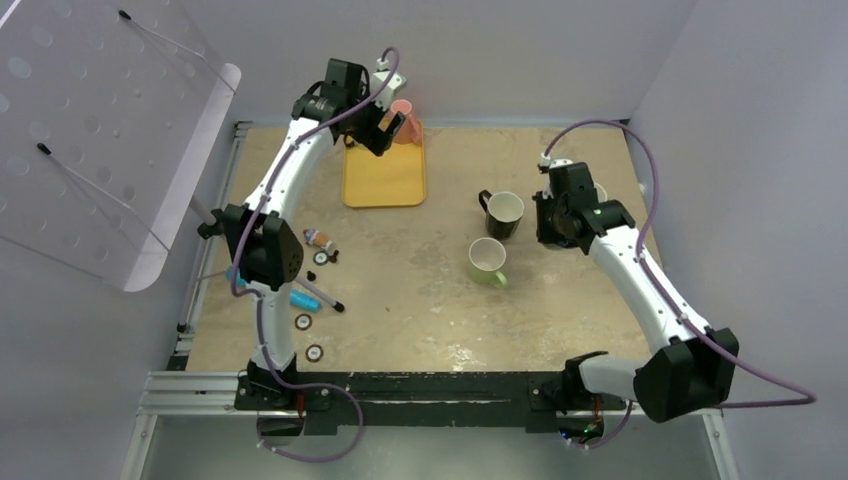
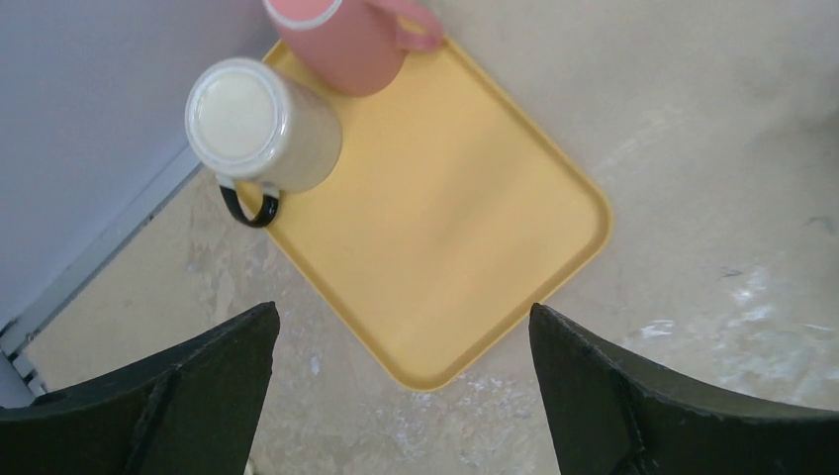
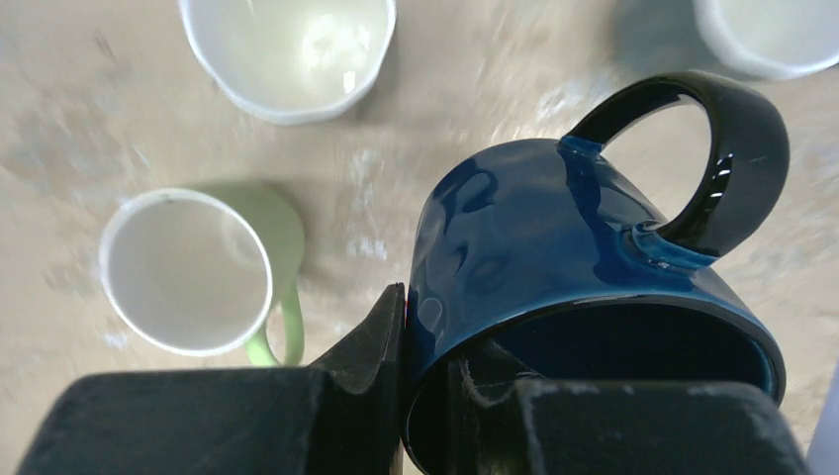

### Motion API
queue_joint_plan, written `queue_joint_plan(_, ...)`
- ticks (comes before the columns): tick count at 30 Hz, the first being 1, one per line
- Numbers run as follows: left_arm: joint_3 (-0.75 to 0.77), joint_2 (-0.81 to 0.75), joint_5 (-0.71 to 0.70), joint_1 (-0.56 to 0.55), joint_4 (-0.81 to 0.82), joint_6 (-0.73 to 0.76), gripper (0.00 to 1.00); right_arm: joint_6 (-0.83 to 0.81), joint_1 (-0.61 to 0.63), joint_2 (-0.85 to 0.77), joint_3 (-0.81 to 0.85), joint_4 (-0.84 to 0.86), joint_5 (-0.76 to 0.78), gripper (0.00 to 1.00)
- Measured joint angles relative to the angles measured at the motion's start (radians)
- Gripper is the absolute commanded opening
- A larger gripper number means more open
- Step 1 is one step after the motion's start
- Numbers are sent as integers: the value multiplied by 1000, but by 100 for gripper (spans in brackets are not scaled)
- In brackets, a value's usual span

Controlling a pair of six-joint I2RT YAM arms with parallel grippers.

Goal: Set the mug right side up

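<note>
Right claw [image 3: 425, 341]: clamped on blue mug [image 3: 514, 237] rim; roll your wrist till mouth faces up, clear of green mug [image 3: 188, 272] at 9 o'clock. Left claw [image 2: 401, 322]: wide

Over on the far side, a yellow tray [image 1: 385, 185] [image 2: 445, 247] lies flat on the beige table [image 1: 420, 310], with a pink mug [image 1: 403, 118] [image 2: 346, 45] at its far edge. Mid-table, a black mug [image 1: 503, 213] with a white inside stands upright. Just nearer, a green mug [image 1: 487, 262] [image 3: 188, 272] does too, mouth up! On the left lies small clutter: a pen [image 1: 322, 295], a blue object [image 1: 303, 299] and three round discs [image 1: 303, 322]. A clear perforated panel [image 1: 100, 130] leans at the top left.
</note>
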Motion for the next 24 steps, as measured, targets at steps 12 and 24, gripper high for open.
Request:
queue_joint_plan(12, 122, 291, -128, 126, 59, 51, 90, -34, -32, 253, -139, 25, -140, 15)
queue_joint_plan(24, 261, 523, -190, 138, 287, 267, 67, -49, -39, 278, -139, 67, -154, 46)
